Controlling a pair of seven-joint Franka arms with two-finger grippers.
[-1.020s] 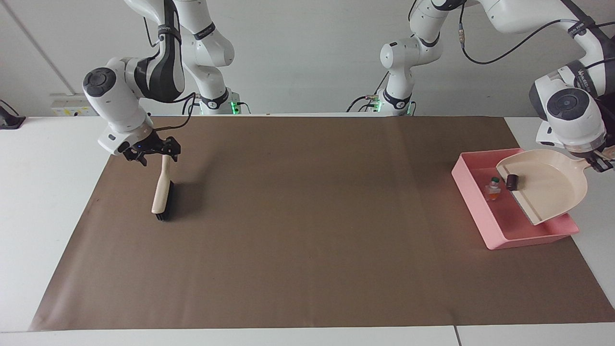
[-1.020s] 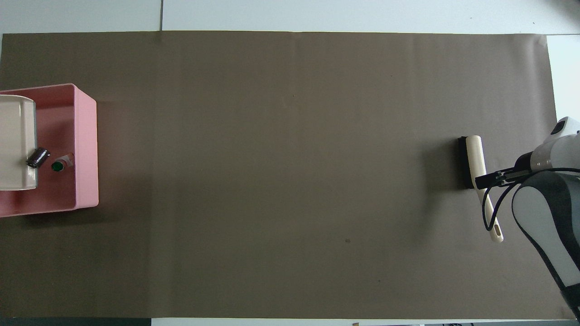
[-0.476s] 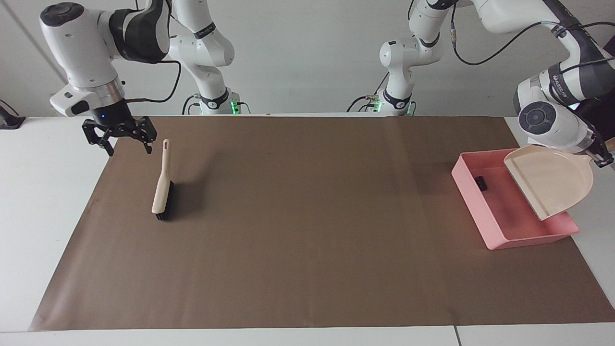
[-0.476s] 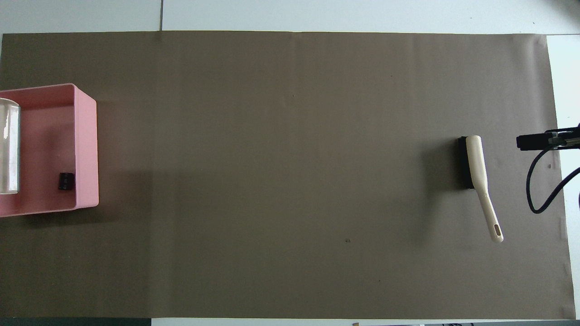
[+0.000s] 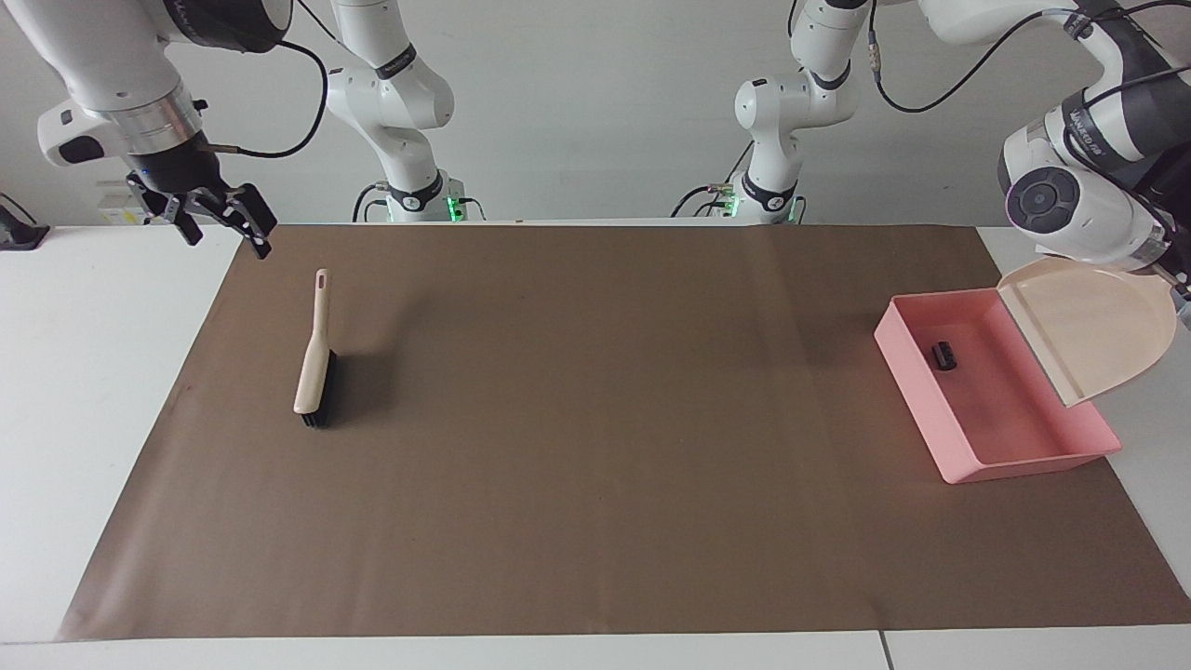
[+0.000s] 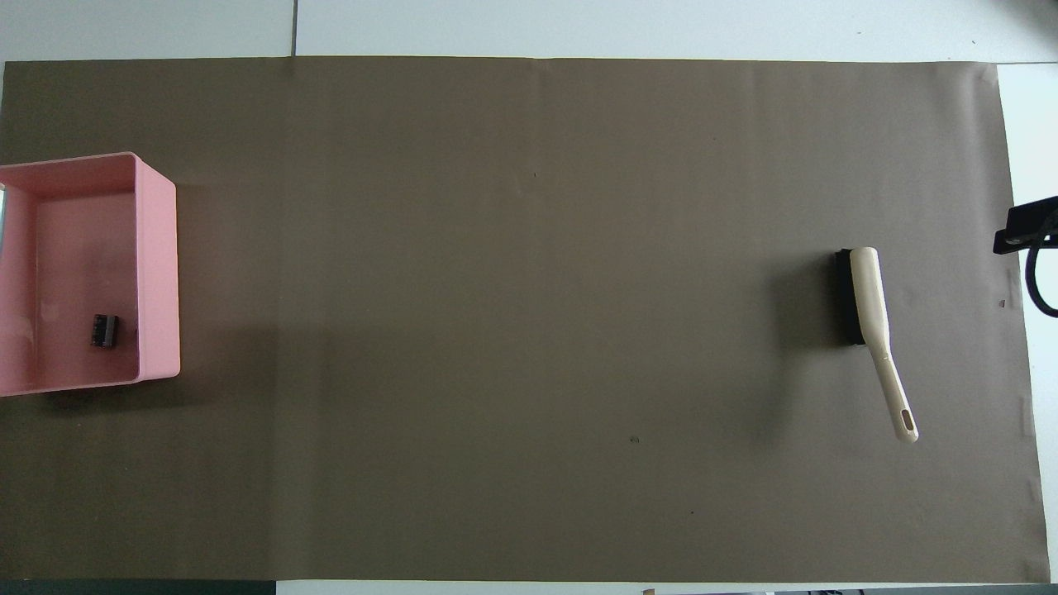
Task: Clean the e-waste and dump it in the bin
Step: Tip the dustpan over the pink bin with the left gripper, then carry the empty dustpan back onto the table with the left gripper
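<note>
Dustpan held up and tipped steeply over the bin, lip downward, presumably so the load slides out. Left gripper clenched on the dustpan's handle (barely in view at the edge). E-waste: one dark piece lying inside the bin, on its floor; white piece not made out. Right gripper released, jaws spread, raised over the mat edge at its own end. Brush laid flat on the mat below, apart from it, likely parked as no longer needed.
</note>
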